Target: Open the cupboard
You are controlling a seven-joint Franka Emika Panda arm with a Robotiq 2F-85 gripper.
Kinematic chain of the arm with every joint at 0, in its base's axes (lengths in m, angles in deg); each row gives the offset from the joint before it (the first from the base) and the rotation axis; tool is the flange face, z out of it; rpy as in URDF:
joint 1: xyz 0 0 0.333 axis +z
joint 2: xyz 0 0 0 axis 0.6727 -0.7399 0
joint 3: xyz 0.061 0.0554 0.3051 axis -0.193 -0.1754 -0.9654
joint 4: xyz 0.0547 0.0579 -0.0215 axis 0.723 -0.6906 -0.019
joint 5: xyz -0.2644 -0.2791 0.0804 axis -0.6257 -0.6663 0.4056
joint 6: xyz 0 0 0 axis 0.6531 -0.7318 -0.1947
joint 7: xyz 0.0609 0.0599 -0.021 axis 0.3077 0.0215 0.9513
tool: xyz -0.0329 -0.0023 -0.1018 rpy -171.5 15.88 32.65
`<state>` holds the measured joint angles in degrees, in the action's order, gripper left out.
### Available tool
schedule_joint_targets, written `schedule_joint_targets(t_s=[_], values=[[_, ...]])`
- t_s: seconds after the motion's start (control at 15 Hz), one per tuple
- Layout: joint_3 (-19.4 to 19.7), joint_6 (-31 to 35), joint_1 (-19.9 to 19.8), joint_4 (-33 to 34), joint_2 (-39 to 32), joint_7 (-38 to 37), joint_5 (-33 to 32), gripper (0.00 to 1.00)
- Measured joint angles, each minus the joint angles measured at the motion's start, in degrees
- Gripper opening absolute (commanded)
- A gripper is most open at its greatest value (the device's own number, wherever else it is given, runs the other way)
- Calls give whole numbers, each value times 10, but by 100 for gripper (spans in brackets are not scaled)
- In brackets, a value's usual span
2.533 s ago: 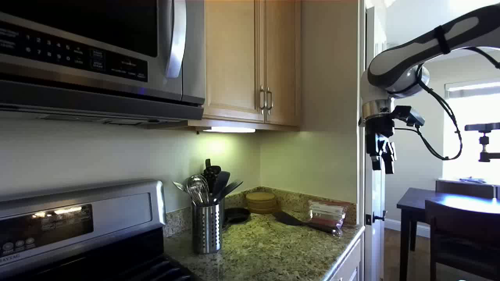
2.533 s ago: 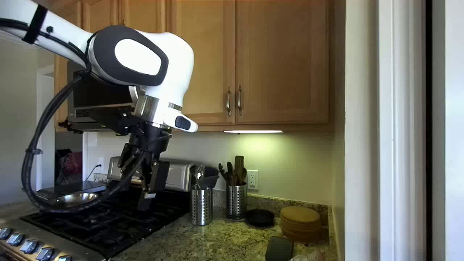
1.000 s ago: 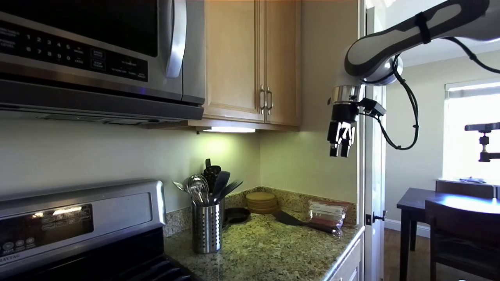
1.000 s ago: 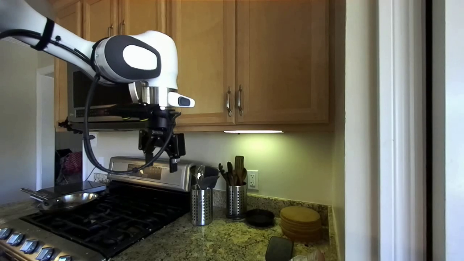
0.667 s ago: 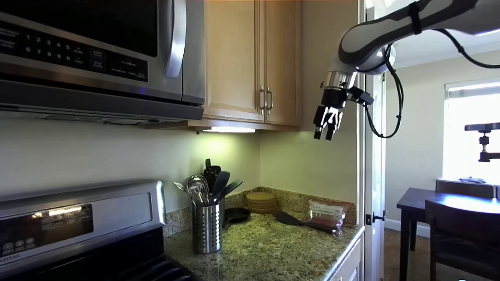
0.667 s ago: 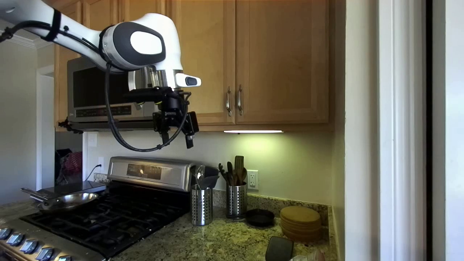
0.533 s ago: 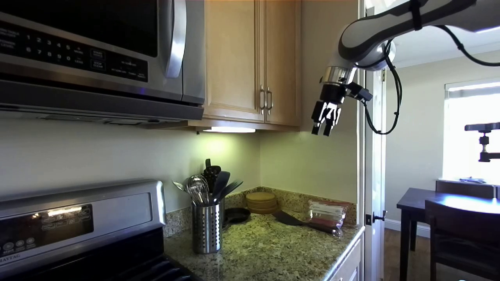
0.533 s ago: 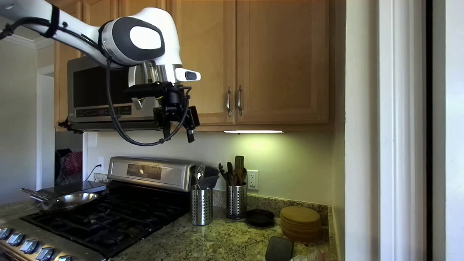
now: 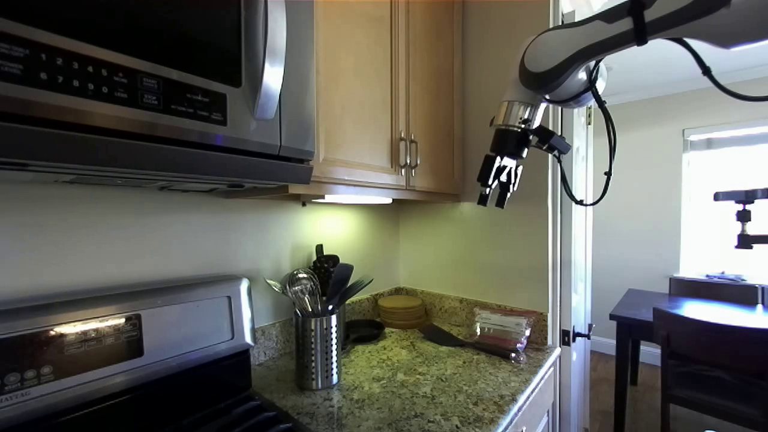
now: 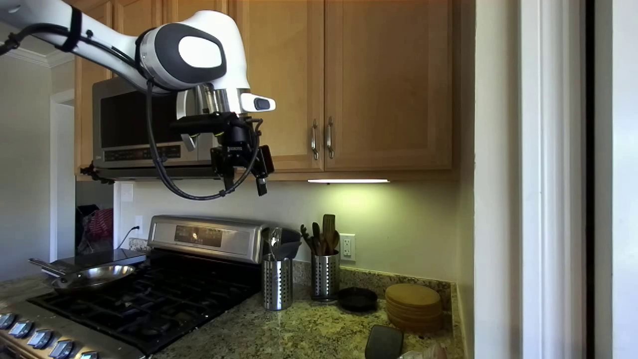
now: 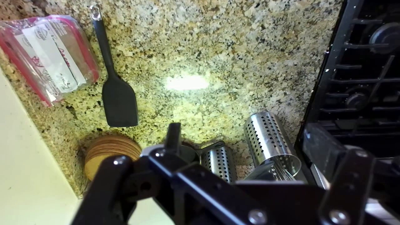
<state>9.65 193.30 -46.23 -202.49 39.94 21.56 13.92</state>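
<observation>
**Tall light-beige wooden cupboard [image 9: 387,96] seen closed**

In an exterior view, it is mounted at twelve o'clock above the speckled granite counter [image 9: 414,384]; at four o'clock from its slim silver bar handles [image 9: 408,153], the black two-fingered gripper [image 9: 492,201] is held well apart, fingers [image 11: 172,137] spread in the wrist view.

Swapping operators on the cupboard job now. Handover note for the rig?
End effector: open, holding nothing, pointing down at a slight tilt above the counter.
Cupboard: both doors shut; silver handles side by side where they meet, neither being touched.
Done: arm is raised, but no door opened yet.
Left: grip one handle and pull its door open; probably needs reorienting toward the handle first.
</observation>
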Motion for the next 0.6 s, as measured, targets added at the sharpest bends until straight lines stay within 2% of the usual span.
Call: schedule_joint_targets(t_s=[0.2, 0.6], values=[[-14, 16, 2, 0, -2, -44, 6, 100], [-63, 136, 5, 26, -45, -143, 7, 100]])
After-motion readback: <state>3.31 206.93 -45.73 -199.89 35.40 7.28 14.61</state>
